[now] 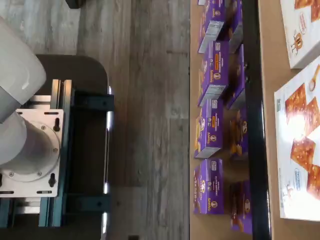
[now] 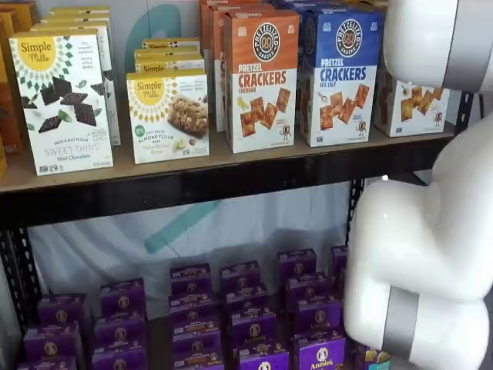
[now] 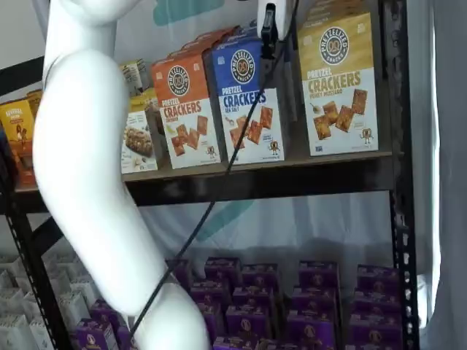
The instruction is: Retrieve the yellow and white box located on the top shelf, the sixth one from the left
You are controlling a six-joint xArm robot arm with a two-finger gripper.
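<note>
Three Pretzelized cracker cartons stand on the top shelf; the yellow and white box is rightmost, just beside the blue-and-white carton. One black piece of the fingers hangs before that blue-and-white carton, spread wide, holding nothing.

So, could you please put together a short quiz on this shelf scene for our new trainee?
1. True or false: the yellow and white box stands on the top shelf.
2. Which neighbour stands nearest to that box on the shelf? A: a green-and-white carton. B: the blue-and-white carton. C: a red tin.
3. What colour are the small boxes on the level below?

Key: 1 true; 2 B; 3 purple.
</note>
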